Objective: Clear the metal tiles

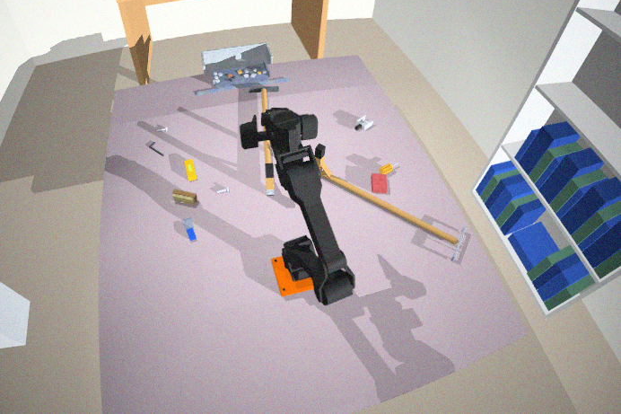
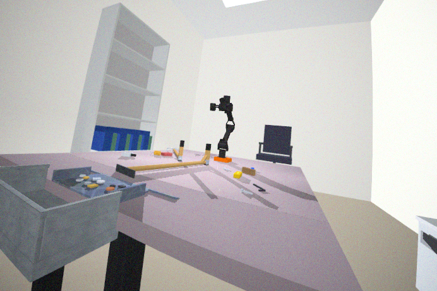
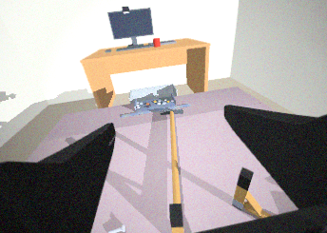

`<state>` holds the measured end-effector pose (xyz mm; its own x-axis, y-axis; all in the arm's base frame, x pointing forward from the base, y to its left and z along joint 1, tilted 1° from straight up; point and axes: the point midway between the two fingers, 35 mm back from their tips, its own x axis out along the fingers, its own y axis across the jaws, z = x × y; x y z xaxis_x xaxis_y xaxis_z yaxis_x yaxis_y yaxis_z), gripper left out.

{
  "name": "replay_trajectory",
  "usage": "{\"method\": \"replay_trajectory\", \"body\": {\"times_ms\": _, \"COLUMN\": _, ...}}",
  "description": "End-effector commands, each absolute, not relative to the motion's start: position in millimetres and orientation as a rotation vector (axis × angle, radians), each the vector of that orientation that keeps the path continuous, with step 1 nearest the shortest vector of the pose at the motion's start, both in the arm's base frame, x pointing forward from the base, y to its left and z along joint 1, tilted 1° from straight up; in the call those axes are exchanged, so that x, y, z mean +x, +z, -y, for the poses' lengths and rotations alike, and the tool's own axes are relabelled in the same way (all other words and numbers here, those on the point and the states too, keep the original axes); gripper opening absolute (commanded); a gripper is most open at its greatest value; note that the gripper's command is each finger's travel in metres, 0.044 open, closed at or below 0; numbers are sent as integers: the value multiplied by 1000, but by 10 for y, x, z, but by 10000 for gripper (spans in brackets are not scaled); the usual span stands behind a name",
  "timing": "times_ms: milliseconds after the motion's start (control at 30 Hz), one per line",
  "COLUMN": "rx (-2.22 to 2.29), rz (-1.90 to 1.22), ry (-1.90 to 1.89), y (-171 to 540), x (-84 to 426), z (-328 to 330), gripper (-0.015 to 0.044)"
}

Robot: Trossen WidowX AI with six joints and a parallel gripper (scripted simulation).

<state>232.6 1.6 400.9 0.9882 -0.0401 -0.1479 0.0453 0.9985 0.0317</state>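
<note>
The steel bench plate (image 1: 242, 82) (image 2: 134, 192) lies at the table's far end, with several small white, orange and dark tiles (image 1: 258, 72) (image 2: 92, 185) on it. The grey catch box (image 1: 214, 57) (image 2: 79, 232) adjoins its far side; no tile shows in the visible part of its inside. The long scraper (image 1: 267, 154) (image 2: 167, 166) (image 3: 174, 161) lies on the table, its dark blade just in front of the plate and its upright black-tipped grip towards the arm. My gripper (image 1: 279, 127) (image 2: 220, 103) (image 3: 169, 117) is open and empty, raised high above the scraper handle.
A rake-like tool (image 1: 388, 207) (image 2: 180, 150) (image 3: 243, 180) lies right of the scraper. A red block (image 1: 379, 183) and an orange piece (image 1: 385, 169) lie beyond it. A yellow block (image 1: 190, 170), a brown block (image 1: 185, 197) and a hex key (image 1: 155, 148) lie on the left.
</note>
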Motion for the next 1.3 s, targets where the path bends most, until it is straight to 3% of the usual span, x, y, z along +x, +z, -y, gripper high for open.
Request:
{"method": "replay_trajectory", "body": {"times_ms": 0, "rx": 26, "rz": -158, "ry": -47, "y": 4012, "x": 2376, "z": -12, "gripper": 440}}
{"method": "replay_trajectory", "body": {"times_ms": 1267, "rx": -1, "rz": -375, "ry": -52, "y": 3888, "x": 3422, "z": -5, "gripper": 440}}
